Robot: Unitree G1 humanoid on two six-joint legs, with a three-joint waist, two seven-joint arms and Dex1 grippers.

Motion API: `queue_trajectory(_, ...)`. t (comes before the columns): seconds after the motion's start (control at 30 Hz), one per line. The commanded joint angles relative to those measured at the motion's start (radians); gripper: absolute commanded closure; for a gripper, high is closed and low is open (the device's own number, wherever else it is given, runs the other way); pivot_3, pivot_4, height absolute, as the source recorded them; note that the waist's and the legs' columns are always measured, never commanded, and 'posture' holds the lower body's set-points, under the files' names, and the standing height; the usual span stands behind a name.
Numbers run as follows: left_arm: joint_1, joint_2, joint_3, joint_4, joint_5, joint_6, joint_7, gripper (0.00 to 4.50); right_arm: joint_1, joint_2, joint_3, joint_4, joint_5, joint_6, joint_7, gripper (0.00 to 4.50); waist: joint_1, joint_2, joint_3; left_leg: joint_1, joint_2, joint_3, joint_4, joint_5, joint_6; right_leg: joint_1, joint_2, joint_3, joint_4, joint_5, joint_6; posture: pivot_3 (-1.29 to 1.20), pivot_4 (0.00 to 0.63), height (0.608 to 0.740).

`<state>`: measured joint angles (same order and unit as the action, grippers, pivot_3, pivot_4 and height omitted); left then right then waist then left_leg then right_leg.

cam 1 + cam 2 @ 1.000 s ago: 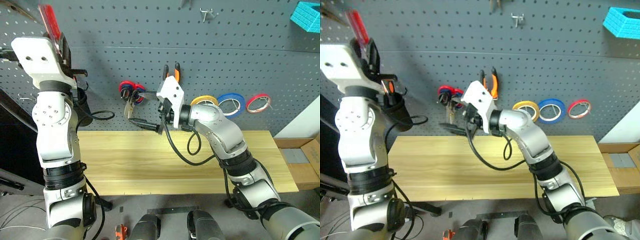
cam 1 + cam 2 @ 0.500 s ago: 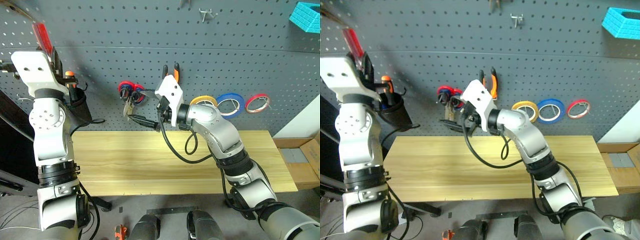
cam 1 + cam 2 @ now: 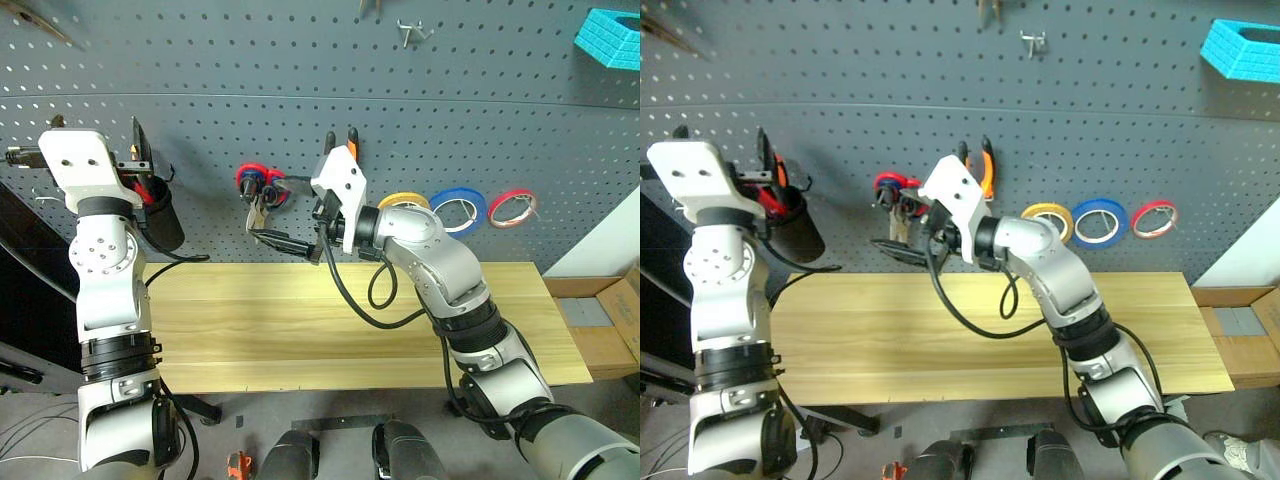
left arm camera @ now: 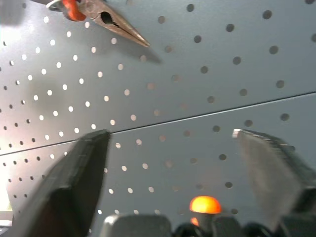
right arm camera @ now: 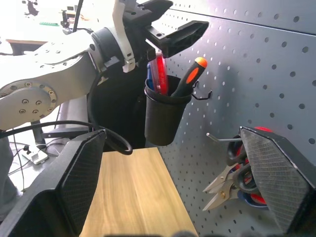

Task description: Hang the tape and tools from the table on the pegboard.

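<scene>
Screwdriver [image 5: 160, 74], red-handled: now stands in the black cup [image 5: 162, 116] hanging on the pegboard [image 3: 480, 90], beside an orange-handled screwdriver [image 5: 190, 76]. A second ago the left pincer [image 3: 135, 150] held it raised above the cup; half a second ago it was partly lowered.

Left pincer: fingers now spread apart, empty, positioned just above the cup rim. It has descended with the screwdriver and then released it.

Right pincer [image 3: 285, 240]: fingers spread, empty, pointing sideways toward the robot's left, near the scissors [image 3: 262, 198] that hang on a hook. Its position is unchanged from the earlier frames.

Pliers [image 3: 340, 145], orange and black handles: hang on the pegboard behind the right wrist, as before.

Tape [image 3: 405, 200], tan-yellow ring: hangs on the pegboard beside the blue tape ring [image 3: 460, 208] and the red tape ring [image 3: 515, 207], as before.

Table [image 3: 300, 320]: bare wooden top below the pegboard.
</scene>
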<state>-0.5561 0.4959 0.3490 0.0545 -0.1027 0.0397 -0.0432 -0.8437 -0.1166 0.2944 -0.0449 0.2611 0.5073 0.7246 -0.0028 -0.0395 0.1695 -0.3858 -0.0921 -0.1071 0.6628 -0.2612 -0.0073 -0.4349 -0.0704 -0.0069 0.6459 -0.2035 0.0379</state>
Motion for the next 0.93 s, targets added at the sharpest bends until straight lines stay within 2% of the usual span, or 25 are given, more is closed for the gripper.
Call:
queue_trajectory(0.03,0.061,0.006,-0.059,-0.203,-0.243,0.181,-0.238,0.08,0.024,-0.036,-0.030,-0.108,0.086,0.025,0.082,0.00,0.001,0.000,0.000,0.000,0.000,0.000,0.000,0.000,0.000,0.000,0.000,0.000,0.000,0.000,0.000,0.05,0.113,0.740)
queue_trajectory(0.23,0.315,0.045,-0.032,-0.355,-0.384,0.345,-0.382,0.08,0.168,-0.143,-0.033,-0.262,0.196,0.128,0.148,0.00,-0.015,0.002,0.001,0.000,0.002,0.000,-0.001,-0.002,0.004,0.000,0.000,0.000,0.000,-0.001,-0.001,0.03,0.153,0.740)
queue_trajectory(0.33,0.450,0.035,0.005,-0.405,-0.460,0.413,-0.407,0.08,0.301,-0.181,-0.059,-0.295,0.192,0.133,0.095,0.00,-0.017,0.004,0.002,0.001,0.002,0.000,-0.001,-0.003,0.005,0.001,0.000,0.000,0.000,-0.001,-0.002,0.02,0.164,0.740)
queue_trajectory(0.47,0.627,0.033,0.018,-0.359,-0.421,0.396,-0.433,0.08,0.501,-0.201,-0.133,-0.285,0.178,0.137,-0.010,0.00,-0.016,0.009,0.006,0.006,0.002,0.000,-0.002,-0.003,0.005,0.007,0.000,0.000,-0.002,-0.003,-0.003,0.00,0.180,0.740)
queue_trajectory(0.63,0.676,0.006,0.003,-0.259,-0.362,0.341,-0.422,0.08,0.611,-0.227,-0.211,-0.142,0.098,0.076,-0.128,0.00,-0.009,0.013,0.010,0.011,0.003,-0.001,0.000,-0.003,0.006,0.015,-0.001,-0.001,-0.003,-0.008,-0.001,-0.01,0.179,0.740)
queue_trajectory(0.7,0.683,-0.024,0.013,-0.221,-0.367,0.336,-0.410,0.08,0.645,-0.235,-0.277,-0.057,0.069,0.032,-0.184,0.00,0.000,0.013,0.009,0.013,0.003,-0.001,-0.001,-0.003,0.006,0.016,-0.002,-0.001,-0.003,-0.010,0.000,-0.02,0.159,0.740)
queue_trajectory(0.87,0.713,-0.059,-0.016,-0.168,-0.350,0.313,-0.437,0.08,0.687,-0.273,-0.336,0.074,0.040,-0.045,-0.183,0.00,0.002,0.012,0.009,0.012,0.002,0.000,-0.002,-0.004,0.007,0.015,-0.002,-0.001,-0.002,-0.010,0.001,-0.01,0.128,0.740)
queue_trajectory(0.93,0.714,-0.080,-0.061,-0.105,-0.286,0.270,-0.422,0.08,0.681,-0.264,-0.348,0.150,0.031,-0.079,-0.184,0.00,0.001,0.014,0.005,0.012,0.003,0.001,-0.002,-0.004,0.007,0.015,-0.002,-0.001,-0.003,-0.010,0.001,-0.03,0.107,0.740)
